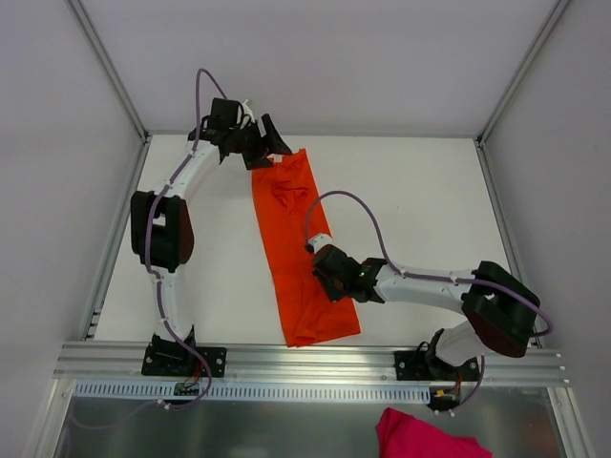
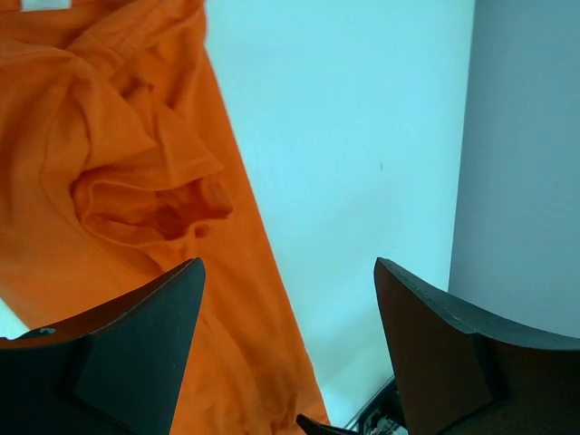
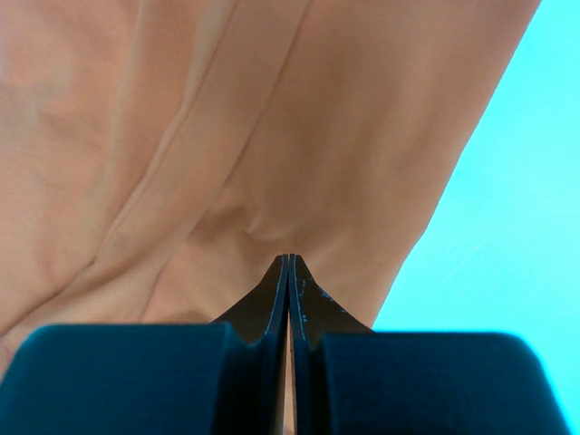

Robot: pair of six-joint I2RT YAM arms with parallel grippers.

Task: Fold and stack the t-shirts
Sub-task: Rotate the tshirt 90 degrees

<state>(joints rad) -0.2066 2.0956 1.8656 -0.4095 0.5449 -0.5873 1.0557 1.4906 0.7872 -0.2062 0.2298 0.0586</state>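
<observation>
One bright orange t-shirt [image 1: 298, 248] lies on the white table as a long narrow strip running from the far middle to the near edge. Its far end is rumpled, with a sleeve bunched up [image 2: 145, 181]. My left gripper [image 1: 262, 145] hovers at that far end, just off the strip's left corner. It is open [image 2: 290, 265] with nothing between its fingers. My right gripper [image 1: 323, 265] sits on the strip's right side towards the near end. It is shut [image 3: 290, 258], and the fabric [image 3: 227, 136] puckers into its tips.
The white table [image 1: 420, 210] is walled by grey panels on the left, back and right. An aluminium rail [image 1: 315, 361] runs along the near edge with both arm bases on it. A pink cloth [image 1: 420, 439] lies below the rail at the bottom right.
</observation>
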